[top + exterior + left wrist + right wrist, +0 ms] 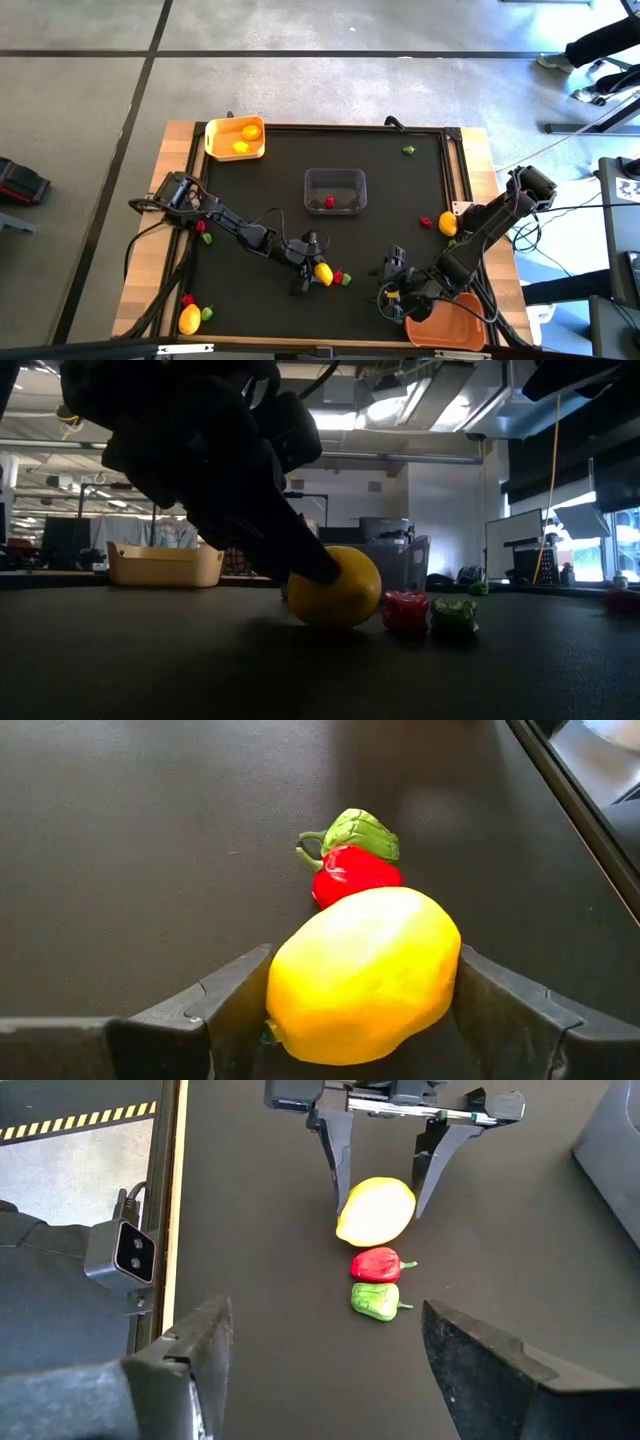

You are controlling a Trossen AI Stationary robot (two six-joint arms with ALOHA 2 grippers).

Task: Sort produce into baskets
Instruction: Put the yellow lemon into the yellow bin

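A yellow lemon (360, 975) lies on the black table mat, near the middle of its front part, and my left gripper (362, 960) is shut on it. Touching its right side is a red pepper (355, 873), and a green pepper (362, 830) lies beyond that. Both rest on the mat. My right gripper (325, 1370) hangs open above the mat, right of the lemon (375, 1210), with nothing between its fingers. The yellow basket (214, 140) at the far left holds two lemons. The clear basket (335, 176) in the middle holds a red piece. The orange basket (455, 328) stands at the near right. My left gripper has the lemon between its two fingers, one finger (240, 995) on each of two opposite sides (445, 970). The fingers come slanting down from the table's left. The lemon rests on the mat (335, 622), not lifted.
More produce lies loose: a lemon (190, 320) with small red and green pieces at the near left, a red and a green piece (205, 232) under my left arm, a lemon and a red piece (447, 224) at the right, and a green piece (408, 150) at the far right.
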